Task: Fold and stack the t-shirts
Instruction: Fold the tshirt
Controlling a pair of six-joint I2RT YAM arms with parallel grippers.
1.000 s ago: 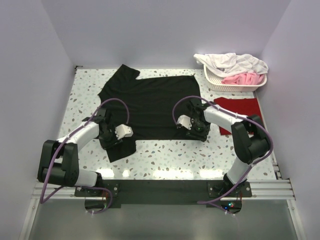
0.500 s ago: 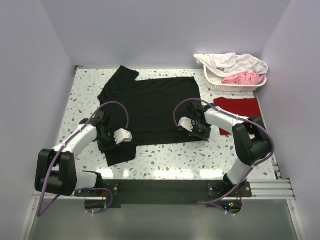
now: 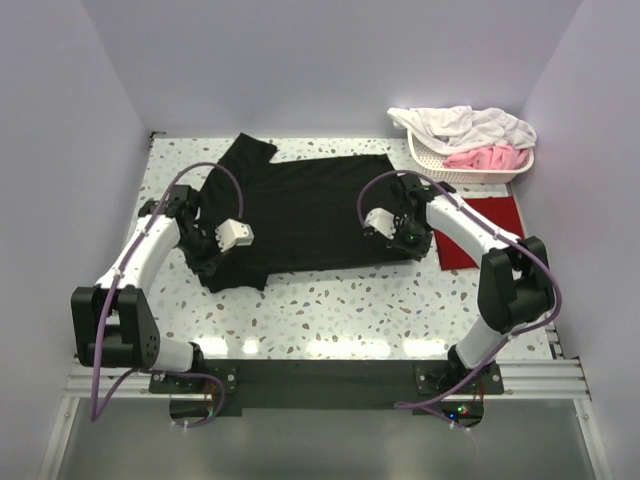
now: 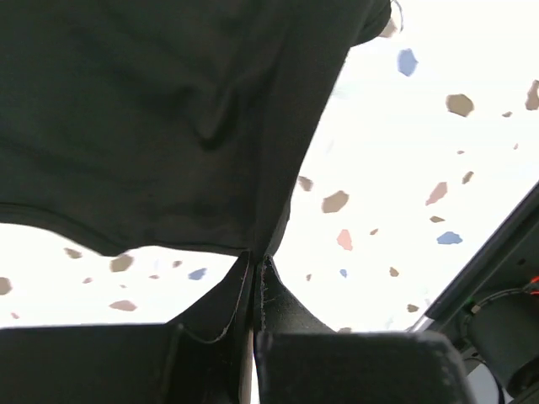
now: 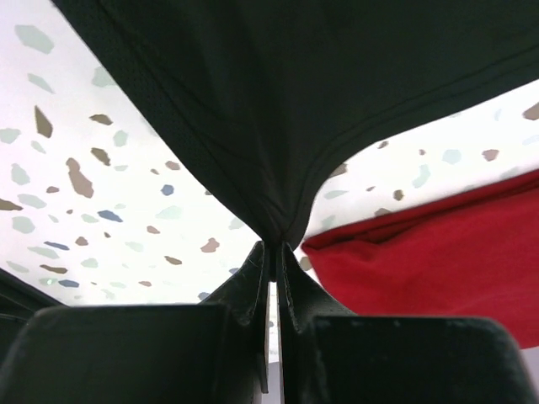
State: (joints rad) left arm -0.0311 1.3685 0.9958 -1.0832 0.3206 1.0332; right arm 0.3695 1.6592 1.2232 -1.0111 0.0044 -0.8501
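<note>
The black t-shirt (image 3: pixel 300 210) lies spread across the middle of the table, its near edge lifted at both ends. My left gripper (image 3: pixel 207 262) is shut on its near-left corner; the cloth (image 4: pixel 168 118) hangs from the closed fingertips (image 4: pixel 255 261). My right gripper (image 3: pixel 408 240) is shut on the near-right corner, with the cloth (image 5: pixel 320 101) pinched between the fingertips (image 5: pixel 276 248). The dark red t-shirt (image 3: pixel 478 228) lies folded flat to the right of the black one and shows in the right wrist view (image 5: pixel 438 261).
A white basket (image 3: pixel 470 165) with white and pink clothes stands at the back right corner. Purple walls close in the left, back and right sides. Bare speckled tabletop (image 3: pixel 340 310) runs along the near edge in front of the shirt.
Both grippers have moved away from the near edge toward the back, carrying the black shirt's near edge with them. The shirt now covers less of the table's front.
</note>
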